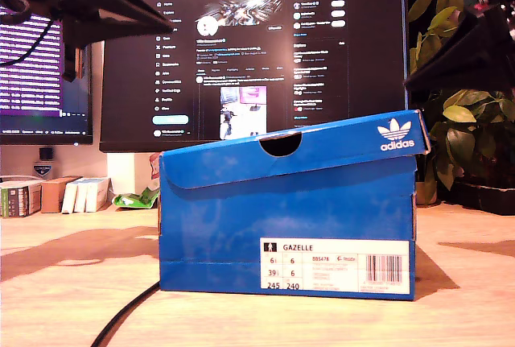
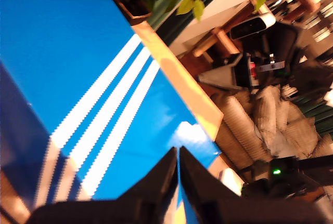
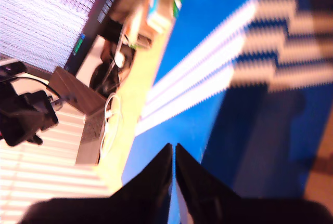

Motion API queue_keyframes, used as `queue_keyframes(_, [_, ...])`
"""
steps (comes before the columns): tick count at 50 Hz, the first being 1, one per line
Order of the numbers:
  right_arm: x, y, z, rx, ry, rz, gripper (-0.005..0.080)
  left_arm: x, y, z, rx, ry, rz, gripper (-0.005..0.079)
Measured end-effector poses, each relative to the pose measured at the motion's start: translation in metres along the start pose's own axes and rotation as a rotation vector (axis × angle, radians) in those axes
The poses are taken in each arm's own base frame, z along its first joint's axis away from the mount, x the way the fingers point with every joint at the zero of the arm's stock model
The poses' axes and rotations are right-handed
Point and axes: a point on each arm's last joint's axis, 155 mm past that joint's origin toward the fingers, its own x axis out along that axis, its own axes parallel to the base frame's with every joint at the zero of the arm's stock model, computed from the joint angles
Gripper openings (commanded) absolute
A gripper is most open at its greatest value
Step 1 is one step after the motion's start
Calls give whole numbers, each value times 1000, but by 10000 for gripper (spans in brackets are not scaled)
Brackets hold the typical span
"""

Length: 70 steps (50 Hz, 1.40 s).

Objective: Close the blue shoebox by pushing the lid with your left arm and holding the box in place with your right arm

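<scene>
Exterior view shows the blue shoebox (image 1: 286, 226) mid-bench, its lid (image 1: 338, 142) raised toward that view's right. My first gripper (image 2: 178, 154) and my second gripper (image 3: 173, 148) hover above the lid, jaws nearly together. Press the raised edge down squarely while bracing the box.

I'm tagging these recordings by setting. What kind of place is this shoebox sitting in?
Most likely a home office or desk workspace. The blue shoebox sits on a wooden desk in front of a large monitor showing a social media page, with a second screen and a houseplant nearby.
</scene>
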Motion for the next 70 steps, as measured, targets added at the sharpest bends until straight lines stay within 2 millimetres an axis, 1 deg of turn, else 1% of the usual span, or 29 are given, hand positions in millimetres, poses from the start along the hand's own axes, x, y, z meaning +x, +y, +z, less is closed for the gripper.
queue_keyframes(12, [13, 14, -30, 25, 110, 34, -11, -2, 7, 2, 18, -10, 33, -19])
queue_keyframes(22, [18, 17, -48, 39, 173, 33, -11, -2, 9, 2, 26, -12, 45, -19])
queue_keyframes(27, [19, 13, -54, 51, 191, 15, -11, -2, 9, 2, 26, -12, 45, -19])
queue_keyframes(38, [25, -13, -70, 97, 252, -54, -11, -2, 9, 2, 26, -12, 45, -19])
queue_keyframes(40, [26, -14, -70, 78, 257, -55, -11, -2, 9, 2, 26, -12, 45, -19])
queue_keyframes(47, [29, -14, -68, 4, 252, -77, -11, -2, 9, 2, 26, -12, 45, -19])
queue_keyframes(52, [32, -14, -62, -79, 232, -76, -11, -2, 9, 2, 26, -12, 45, -18])
queue_keyframes(59, [32, -14, -54, -132, 212, -82, -11, -2, 9, 3, 29, -14, 45, -18])
queue_keyframes(63, [32, -11, -39, -165, 179, -84, -11, -2, 8, 6, 42, -22, 43, -18])
queue_keyframes(70, [31, 6, -1, -251, 87, -68, -11, -2, 6, 16, 85, -54, 39, -15])
